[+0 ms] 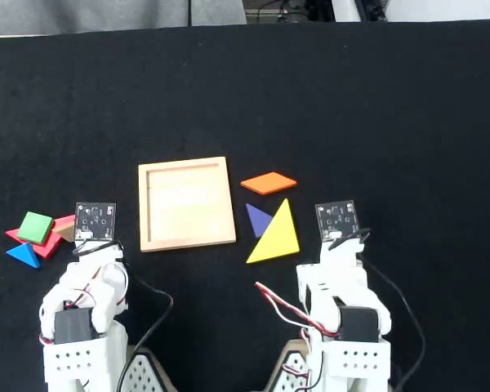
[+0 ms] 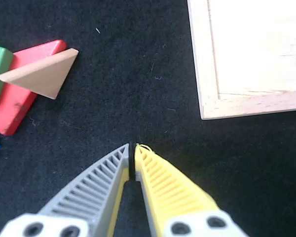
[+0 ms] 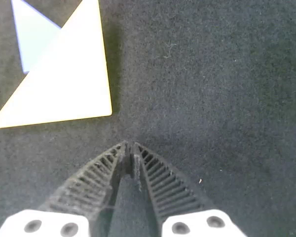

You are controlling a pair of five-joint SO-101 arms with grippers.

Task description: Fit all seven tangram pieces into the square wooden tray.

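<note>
Both arms sit at the near edge of the table, and none of the seven pieces is in the tray (image 1: pixel 186 242) yet; it lies in the middle between them. Your left gripper (image 2: pixel 132 148) has its fingers pressed together on nothing, over bare cloth between the tray's corner and the pile. Your right gripper (image 3: pixel 130 145) is likewise closed and empty, just beside the yellow triangle (image 1: pixel 278 237). I'd start there: open wide, come down square, and pinch across its thin edges. Watch the purple triangle (image 1: pixel 258 218) tucked against it, since a sloppy lift could drag it along. On the left, the green square (image 1: pixel 35 226) and tan triangle (image 2: pixel 42 74) rest on the red triangle (image 2: pixel 19 94), so take the top ones first.
</note>
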